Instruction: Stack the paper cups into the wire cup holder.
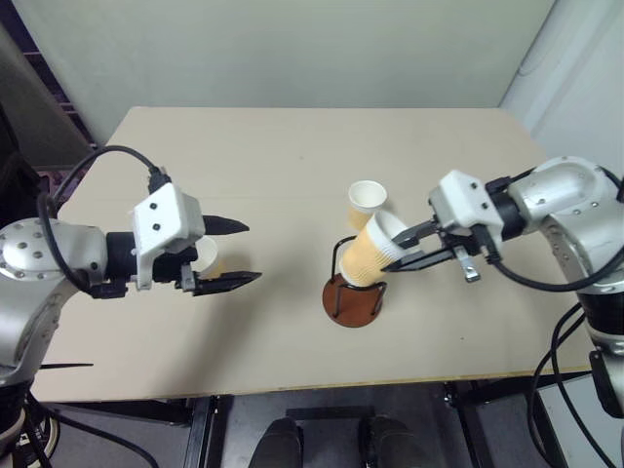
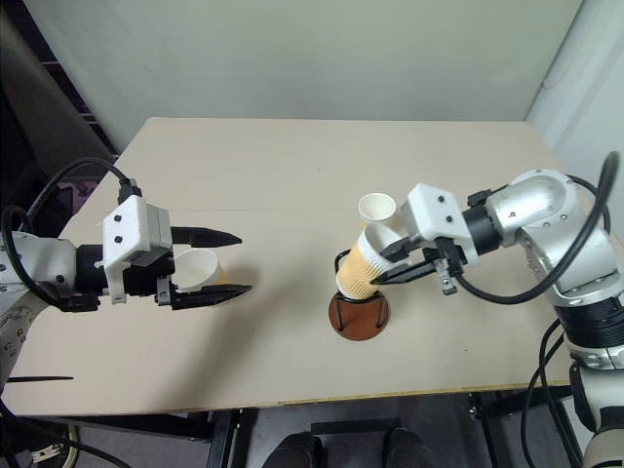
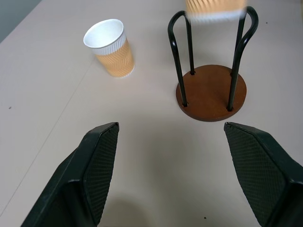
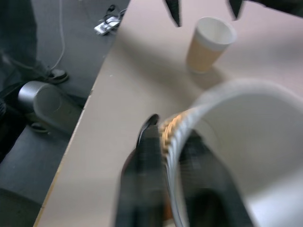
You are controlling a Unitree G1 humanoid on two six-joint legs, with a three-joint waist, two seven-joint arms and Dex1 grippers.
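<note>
- The left gripper (image 1: pixel 239 252) hovers over the left part of the table (image 1: pixel 292 146), fingers wide apart with nothing between them, pointing toward the middle.
- Just behind it, one paper cup (image 2: pixel 200 266) stands upright on the table, mouth up; from the head views it looks empty.
- In the middle, near the front edge, stands the wire cup holder (image 1: pixel 353 292): a round brown base with black wire loops rising from it. In the left wrist view the base between the loops is bare, so no cup sits fully home in it.
- A second cup (image 1: pixel 374 248) hangs tilted over the holder, bottom dipping among the loop tops and mouth leaning toward the right arm. The right gripper (image 1: pixel 402 249) is clamped on its rim, one finger inside the mouth and one outside, as the right wrist view shows.
- Just behind the holder a third cup (image 1: pixel 365 202) stands upright, apart from the held one and empty as far as can be seen.
- Step in hand, as I judge it: placing the first cup, caught mid-insertion.
- The next move calls for tipping this cup upright, centring it between the wires and lowering it to the base before letting go; released while tilted, it could catch on a loop or tip out.
</note>
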